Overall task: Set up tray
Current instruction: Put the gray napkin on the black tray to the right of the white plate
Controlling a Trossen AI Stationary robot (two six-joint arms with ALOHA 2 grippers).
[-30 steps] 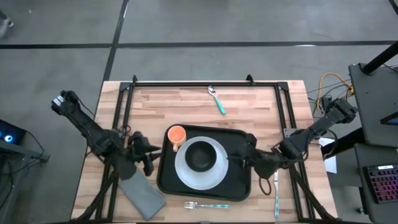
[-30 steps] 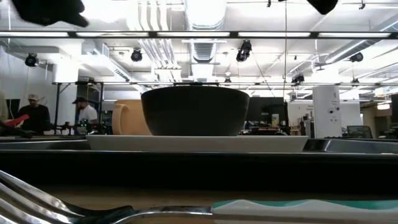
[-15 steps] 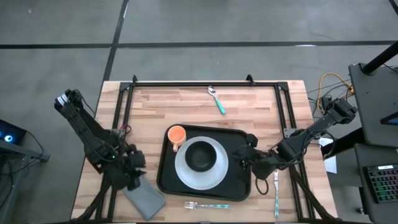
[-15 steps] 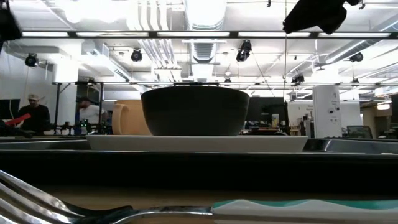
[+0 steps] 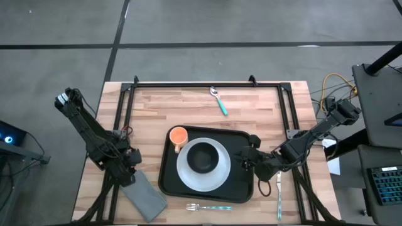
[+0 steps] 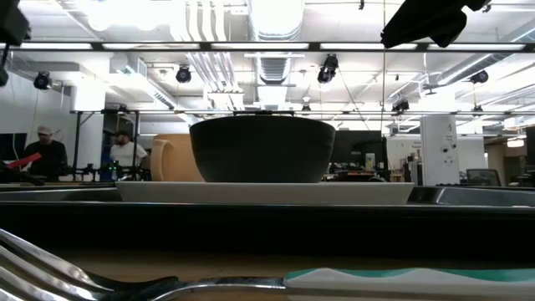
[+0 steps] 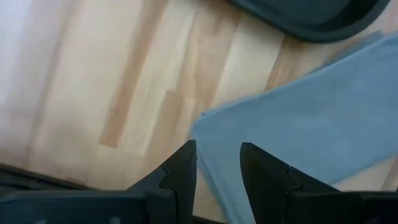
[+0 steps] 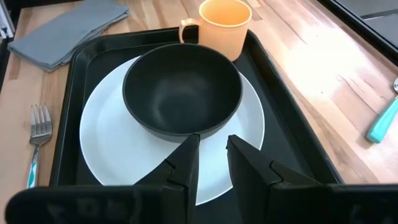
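tray [image 5: 242, 188]: table centre, holds plate [image 5: 220, 177], bowl [image 5: 202, 157], cup [image 5: 178, 135] | left gripper [image 7: 217, 163]: slightly parted over napkin [image 5: 146, 197] corner | right gripper [image 8: 211, 149]: slightly parted, above tray's right edge

Black rimmed tray [image 5: 164, 179] flat at table's near-centre, loaded.

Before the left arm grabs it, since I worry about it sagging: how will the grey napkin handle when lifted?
The grey napkin looks like folded cloth lying flat on the table, so it will probably droop and may unfold if pinched by one corner. It seems light and unlikely to slip. The left gripper hovers open over its corner.
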